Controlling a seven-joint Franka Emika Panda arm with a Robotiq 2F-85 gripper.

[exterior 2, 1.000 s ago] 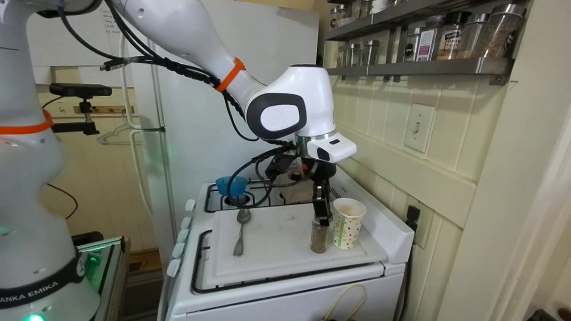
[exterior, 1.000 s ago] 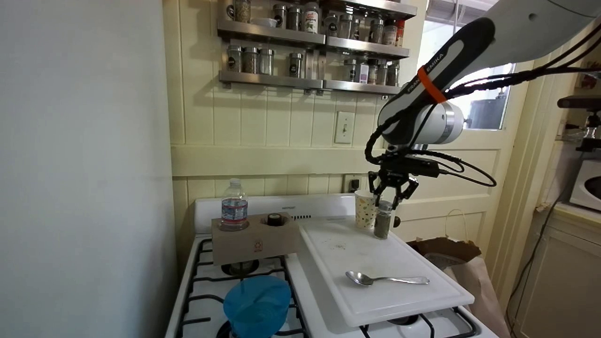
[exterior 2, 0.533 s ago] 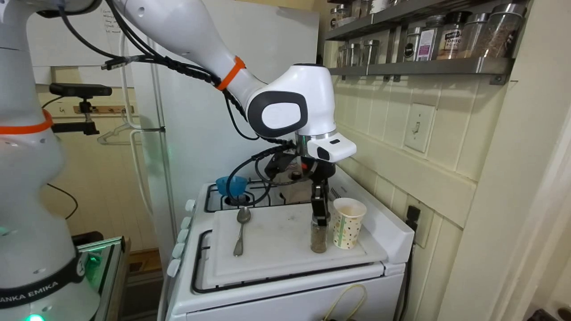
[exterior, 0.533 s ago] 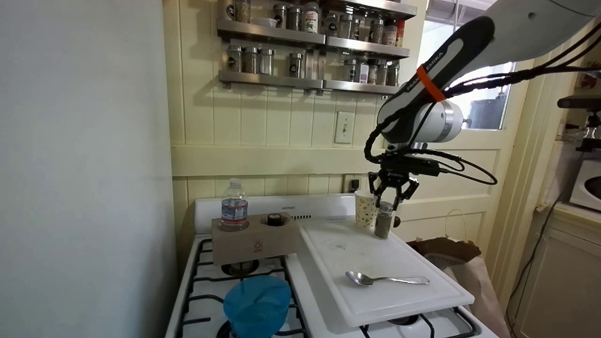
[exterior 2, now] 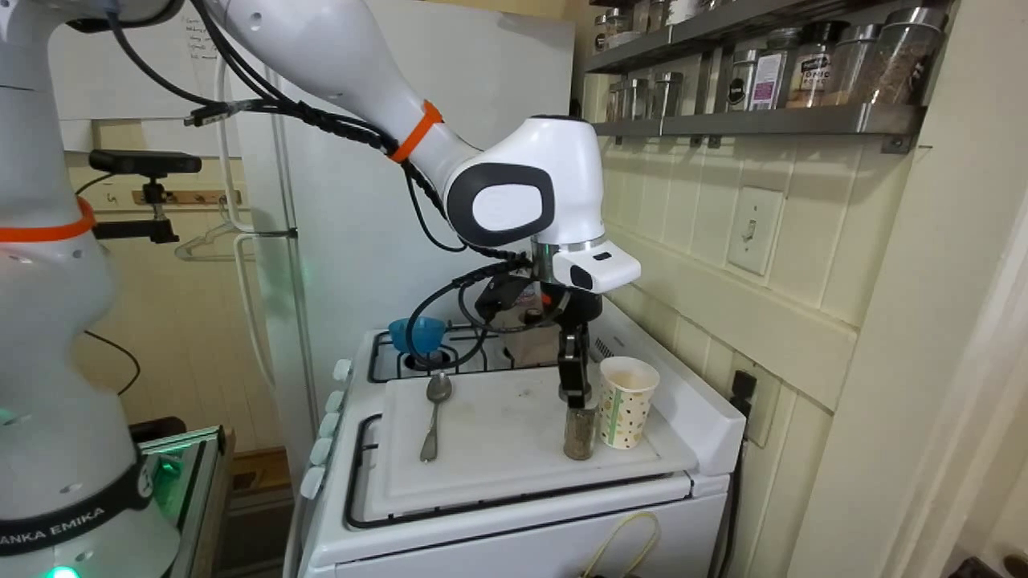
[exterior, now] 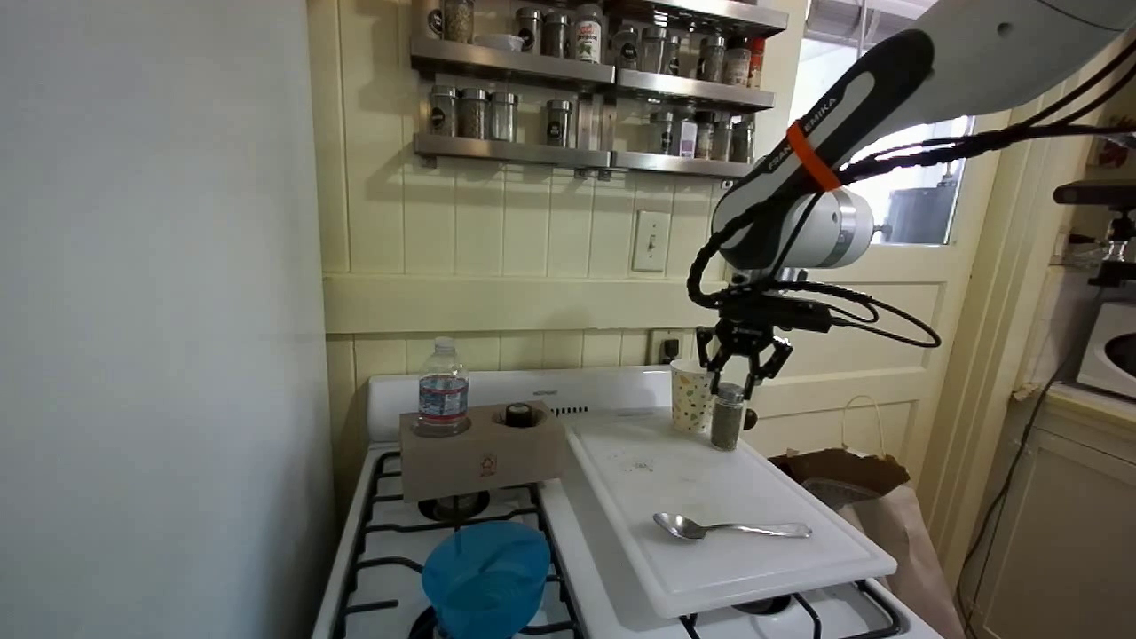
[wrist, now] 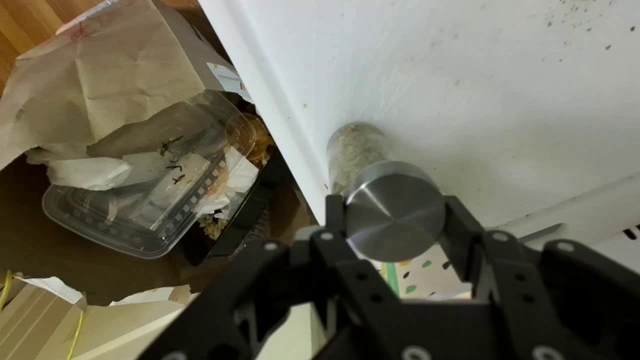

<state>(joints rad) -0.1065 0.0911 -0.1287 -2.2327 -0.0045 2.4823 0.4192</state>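
Note:
A glass spice jar (exterior: 726, 429) with a metal lid stands nearly upright on the far end of a white cutting board (exterior: 674, 484). It also shows in an exterior view (exterior 2: 579, 435) and in the wrist view (wrist: 356, 146). My gripper (exterior: 732, 391) points down over it. In the wrist view my gripper (wrist: 395, 210) has a finger against each side of the lid, shut on it. I cannot tell if the jar's base presses on the board. A patterned paper cup (exterior 2: 628, 413) stands close beside the jar. A metal spoon (exterior: 688, 527) lies at the board's near end.
A cardboard carrier (exterior: 484, 457) with a water bottle (exterior: 443, 390) and a blue bowl (exterior: 486, 572) stand on the stove. An open paper bag (wrist: 110, 75) of rubbish is beside the board's edge. Spice shelves (exterior: 515, 153) hang on the wall above.
The jar has shifted slightly, a little towards the board's door-side edge, between my fingers. My gripper has moved only slightly. The cup, spoon and board stay put.

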